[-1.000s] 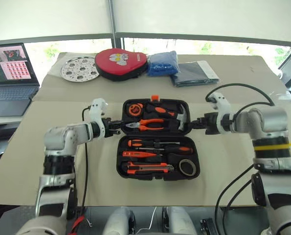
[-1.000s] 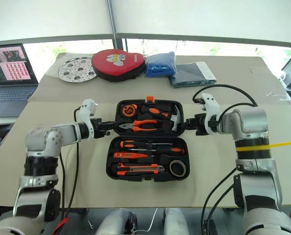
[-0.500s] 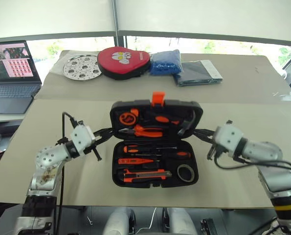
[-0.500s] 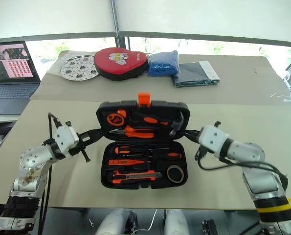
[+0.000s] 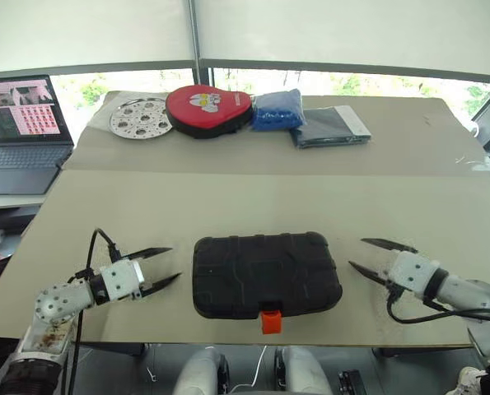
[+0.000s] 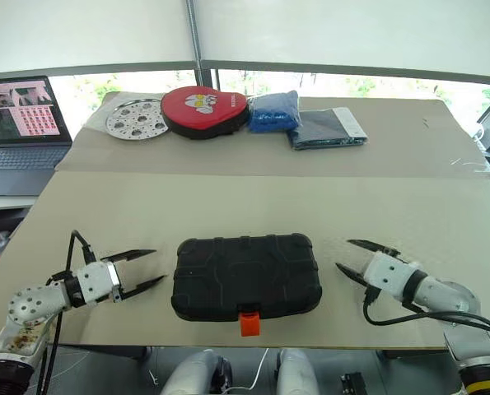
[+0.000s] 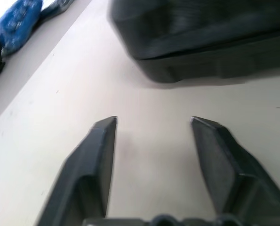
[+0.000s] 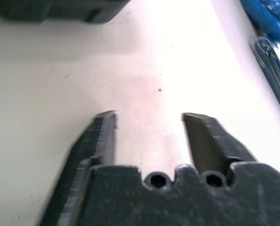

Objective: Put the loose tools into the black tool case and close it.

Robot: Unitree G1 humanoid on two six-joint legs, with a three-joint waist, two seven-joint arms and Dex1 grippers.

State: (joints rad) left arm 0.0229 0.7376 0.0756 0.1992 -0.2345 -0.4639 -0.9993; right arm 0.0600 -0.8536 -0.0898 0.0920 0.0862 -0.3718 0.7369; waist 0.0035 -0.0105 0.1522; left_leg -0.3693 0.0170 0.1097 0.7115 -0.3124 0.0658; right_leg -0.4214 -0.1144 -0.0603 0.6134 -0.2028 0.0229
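Left eye view is showing me the black tool case (image 5: 266,275) lying shut on the worktop (image 5: 228,202), between my left gripper (image 5: 156,267) and right gripper (image 5: 375,256), apart from both. Both grippers are standing with fingers spread, holding nothing. I'm judging closing done; next I'm checking the orange latch (image 5: 269,321). Its long axis is running gripper to gripper, latch facing me.
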